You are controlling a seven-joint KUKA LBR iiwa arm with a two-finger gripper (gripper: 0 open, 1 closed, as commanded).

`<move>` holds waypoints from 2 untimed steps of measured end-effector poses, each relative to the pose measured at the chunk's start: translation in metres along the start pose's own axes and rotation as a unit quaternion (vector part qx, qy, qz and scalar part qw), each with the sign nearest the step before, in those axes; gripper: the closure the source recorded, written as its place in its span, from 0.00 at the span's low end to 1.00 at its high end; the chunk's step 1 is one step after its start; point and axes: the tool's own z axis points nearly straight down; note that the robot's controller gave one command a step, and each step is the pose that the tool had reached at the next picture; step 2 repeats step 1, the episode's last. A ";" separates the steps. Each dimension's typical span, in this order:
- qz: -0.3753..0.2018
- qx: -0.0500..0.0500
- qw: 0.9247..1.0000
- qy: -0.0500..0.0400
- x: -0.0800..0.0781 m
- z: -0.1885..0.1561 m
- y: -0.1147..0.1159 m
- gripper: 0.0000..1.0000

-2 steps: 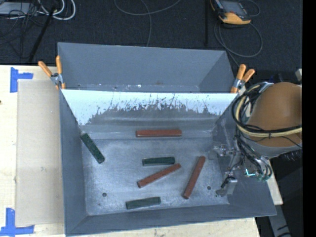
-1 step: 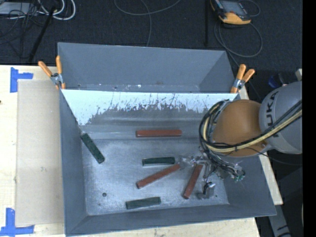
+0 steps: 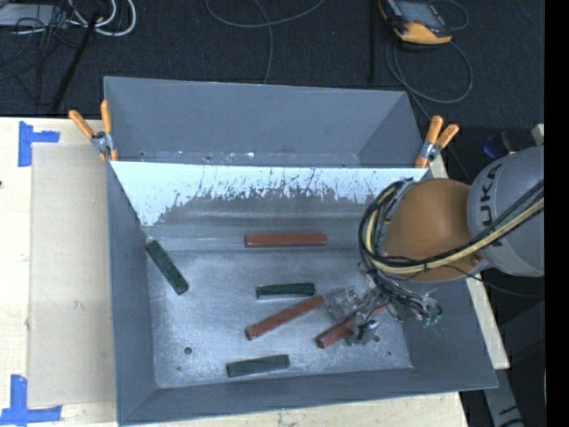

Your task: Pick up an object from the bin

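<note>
Gripper [image 3: 363, 317] is sitting low at the near right of the grey metal bin [image 3: 267, 140], over the right end of a short reddish-brown rectangular stick [image 3: 332, 335]. I can't tell whether it's open or clamped. The linkage there is reading as clutter, so I'm not calling it a hold.

Handling guess: the stick is looking rigid, light and flat-sided, probably wood or plastic, and not fragile. It should be gripping well across the narrow width near mid-length. Grabbing the end is risking a pivot.

Neighbours:
- A longer reddish-brown stick [image 3: 284, 318] is lying just left, its right end near the gripper, so it's likely getting nudged.
- One dark green bar [image 3: 285, 289] is lying just beyond that stick, and another [image 3: 258, 366] by the front wall.
- A third green bar [image 3: 167, 267] is lying tilted at far left, well apart.
- One more reddish-brown bar [image 3: 284, 239] is lying along the back slope.
- The bin's right wall is close, crowding the approach.
</note>
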 end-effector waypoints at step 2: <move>-0.082 0.002 0.997 -0.004 0.009 -0.171 0.014 1.00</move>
